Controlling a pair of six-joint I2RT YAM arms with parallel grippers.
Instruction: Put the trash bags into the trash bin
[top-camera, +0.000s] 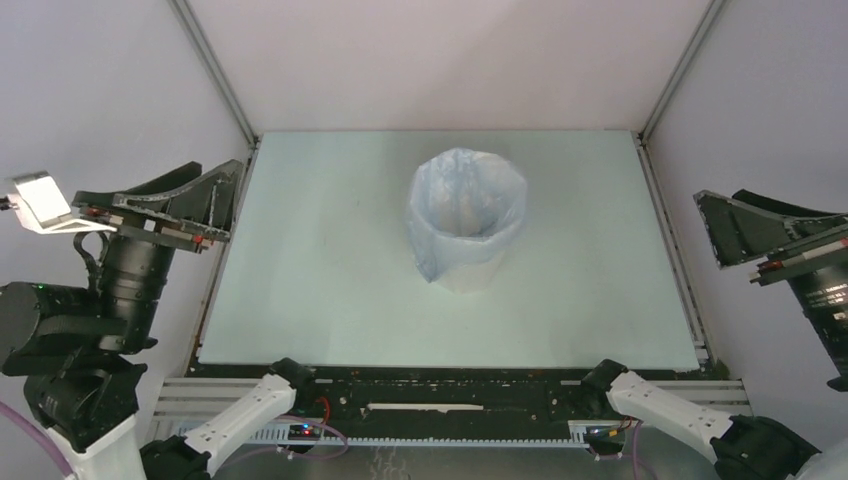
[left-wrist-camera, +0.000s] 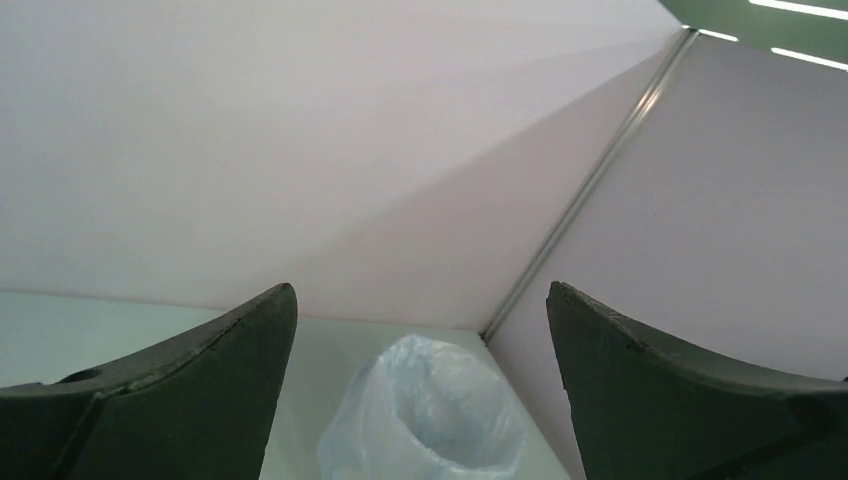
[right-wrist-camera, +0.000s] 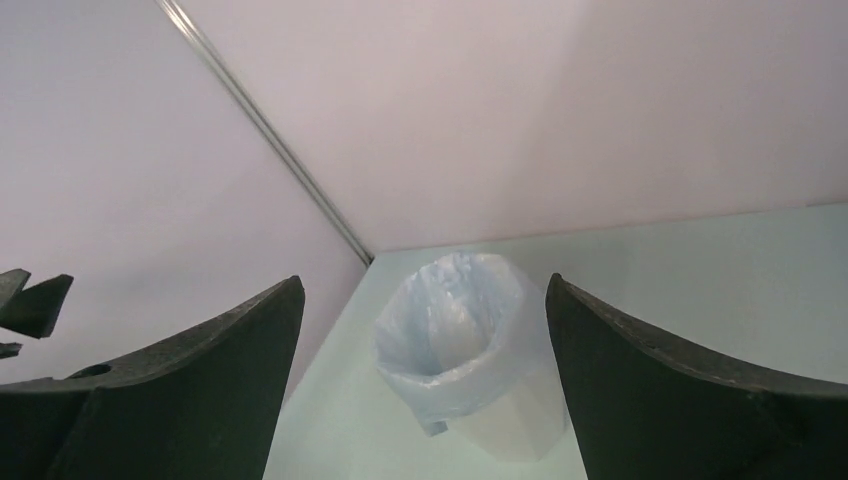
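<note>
The translucent white trash bin (top-camera: 470, 272) stands upright on the table (top-camera: 320, 300), a little right of its middle. The pale blue trash bag (top-camera: 466, 205) lines it, its mouth open and folded down over the rim, with one corner hanging at the front left. My left gripper (top-camera: 220, 165) is open and empty, raised at the table's left edge, far from the bin. My right gripper (top-camera: 718, 194) is open and empty at the right edge. The left wrist view shows the bag (left-wrist-camera: 430, 410) between the open jaws (left-wrist-camera: 420, 290). The right wrist view shows bag (right-wrist-camera: 455, 320) and bin (right-wrist-camera: 520, 420) between open jaws (right-wrist-camera: 424, 282).
White walls close in the table at the back and both sides, with metal corner posts (top-camera: 215, 70). A black rail (top-camera: 450, 385) runs along the near edge between the arm bases.
</note>
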